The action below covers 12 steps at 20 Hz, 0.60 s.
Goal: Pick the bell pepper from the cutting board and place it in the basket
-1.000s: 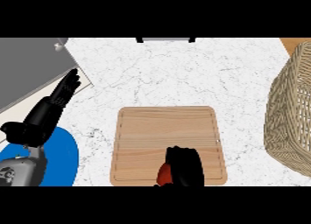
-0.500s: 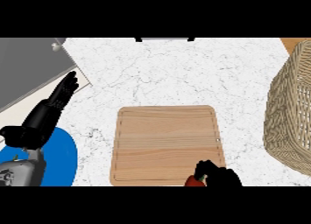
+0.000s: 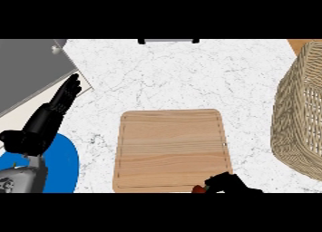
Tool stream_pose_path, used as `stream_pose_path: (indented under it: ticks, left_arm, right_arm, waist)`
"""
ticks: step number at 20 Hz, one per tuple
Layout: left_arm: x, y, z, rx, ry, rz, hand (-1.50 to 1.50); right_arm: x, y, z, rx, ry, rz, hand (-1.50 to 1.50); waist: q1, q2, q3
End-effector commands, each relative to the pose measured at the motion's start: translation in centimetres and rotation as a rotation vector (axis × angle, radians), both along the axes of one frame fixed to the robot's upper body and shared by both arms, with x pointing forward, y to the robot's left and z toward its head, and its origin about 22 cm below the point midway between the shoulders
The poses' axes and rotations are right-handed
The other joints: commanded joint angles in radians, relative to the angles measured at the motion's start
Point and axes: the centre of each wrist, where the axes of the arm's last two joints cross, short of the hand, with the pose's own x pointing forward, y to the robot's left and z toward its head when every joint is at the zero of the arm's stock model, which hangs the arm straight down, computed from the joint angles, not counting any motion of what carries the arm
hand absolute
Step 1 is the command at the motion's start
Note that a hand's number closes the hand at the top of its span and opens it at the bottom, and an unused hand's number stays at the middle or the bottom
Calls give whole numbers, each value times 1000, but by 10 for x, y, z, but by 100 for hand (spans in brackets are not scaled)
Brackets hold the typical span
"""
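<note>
Bell pepper [image 3: 198, 189] at cutting board's [image 3: 171, 149] near edge, marble counter [image 3: 163, 77].

You've got a pale wood cutting board [image 3: 171, 149] w/ visible grain, woven wicker basket [image 3: 305, 106], white marble-look counter [image 3: 183, 74], smooth blue plate [image 3: 64, 165], matt black hands.

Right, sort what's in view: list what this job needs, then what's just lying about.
Needed for the job:
bell pepper, only a red sliver showing by the right robot hand
cutting board
basket

Just lying about:
blue plate
left robot hand, resting open at the left edge
grey panel
</note>
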Motion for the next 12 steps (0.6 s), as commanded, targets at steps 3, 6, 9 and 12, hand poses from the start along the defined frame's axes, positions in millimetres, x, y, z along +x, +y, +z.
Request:
stream_pose_path:
  ticks: [3, 6, 9, 12]
  left_arm:
    - [-16, 11, -1, 28, -7, 2, 0]
    - [5, -12, -12, 10, -8, -9, 0]
    - [11, -5, 4, 9, -5, -5, 0]
    - [10, 2, -1, 1, -7, -18, 0]
  right_arm:
    - [-44, -28, 68, 107, -124, -90, 150]
    - [-42, -35, 83, 108, -118, -149, 150]
    - [-36, -38, 88, 48, -109, -219, 150]
    - [-23, -50, 94, -20, -138, -259, 150]
  waist:
    - [6, 1, 0]
    - [3, 7, -1]
    - [8, 6, -1]
    - [15, 9, -1]
